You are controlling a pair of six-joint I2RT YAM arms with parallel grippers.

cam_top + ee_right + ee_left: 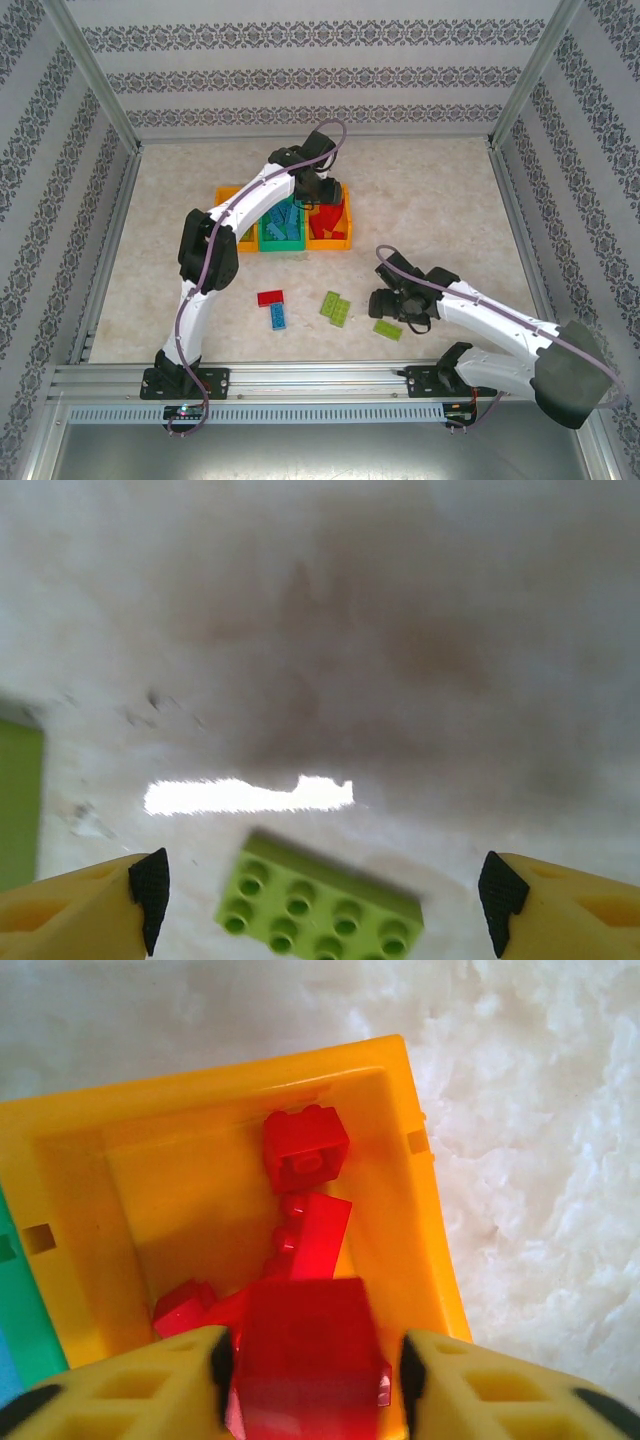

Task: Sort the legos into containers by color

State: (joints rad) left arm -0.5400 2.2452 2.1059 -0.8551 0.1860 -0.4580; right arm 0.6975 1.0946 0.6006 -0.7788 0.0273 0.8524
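My left fingers (130, 1392) release a red brick (305, 1355) over the orange bin (200, 1085) (reds inside); right fingers (70, 912) spread wide above a lime brick (320, 915); descend, close.

3 bins (283, 246) (orange, green, orange) beyond loose legos (336, 308) on table (450, 200)

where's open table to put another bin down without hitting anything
Widest bare table: right of the right orange bin, up to the frame. Also bare left of the left orange bin. Crowded: the near middle, with loose legos and the open right gripper over one.
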